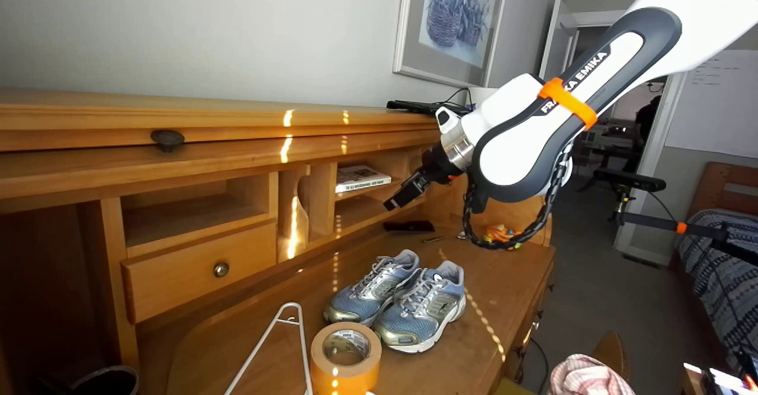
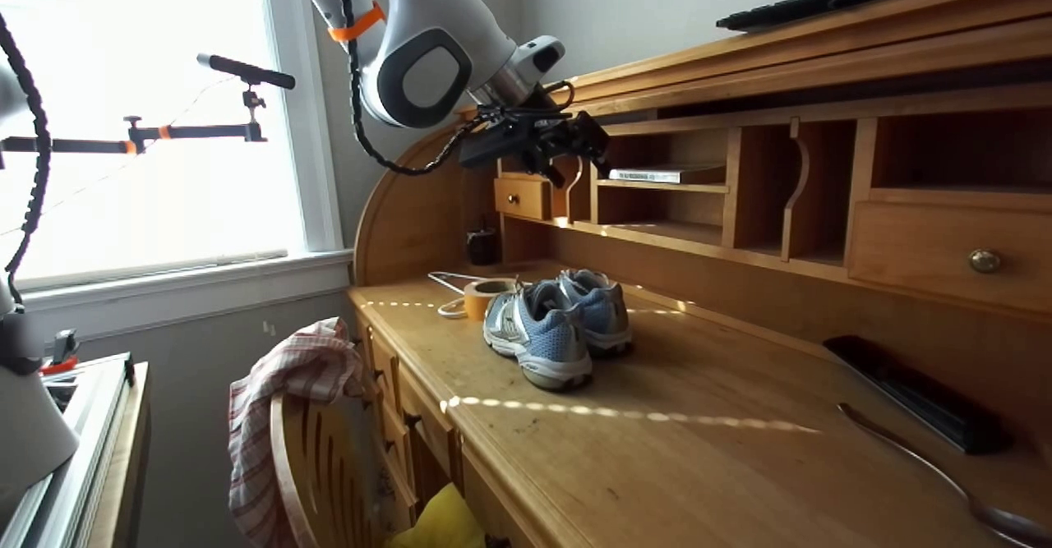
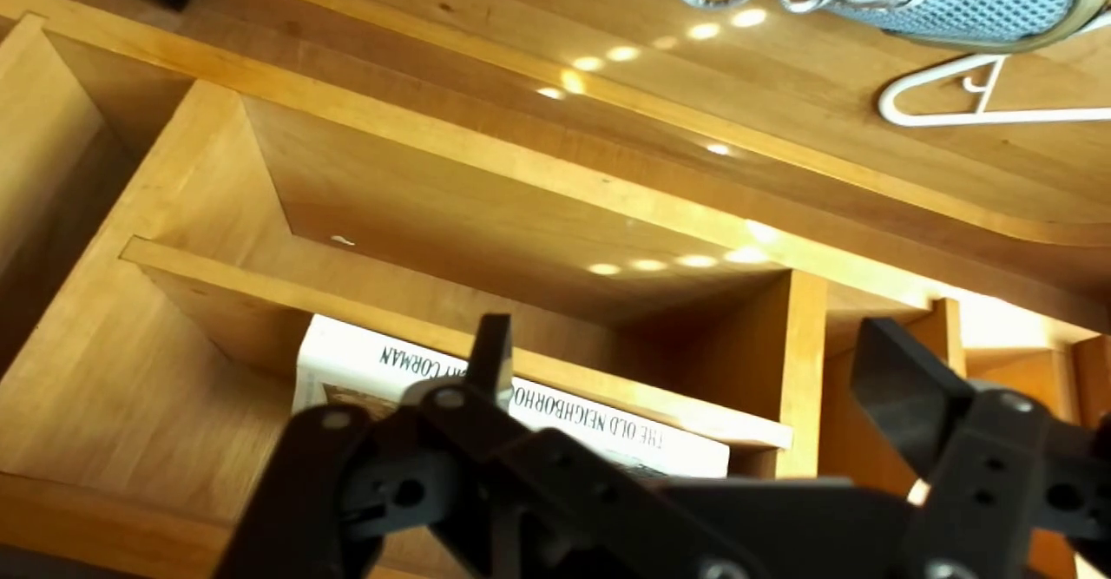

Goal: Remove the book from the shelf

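A white book (image 3: 599,418) lies flat on a thin wooden shelf board (image 3: 243,282) in a desk cubby. Its lettered spine faces out. The book also shows in both exterior views (image 1: 362,179) (image 2: 649,175). My gripper (image 3: 694,353) is open and empty, its two black fingers wide apart. In the wrist view, which stands upside down, one finger overlaps the middle of the spine and the other overlaps the slot beyond the cubby's post. In both exterior views the gripper (image 1: 391,203) (image 2: 580,172) is in front of the cubbies, near the book. Contact with the book cannot be told.
Blue-grey shoes (image 1: 423,309) stand on the desktop, beside a tape roll (image 1: 346,356) and a white hanger (image 1: 301,336). A black flat object (image 2: 916,392) and a spoon (image 2: 912,462) lie along the desk. Wooden posts (image 3: 803,371) bound the cubby; the desk's top ledge (image 1: 225,108) overhangs it.
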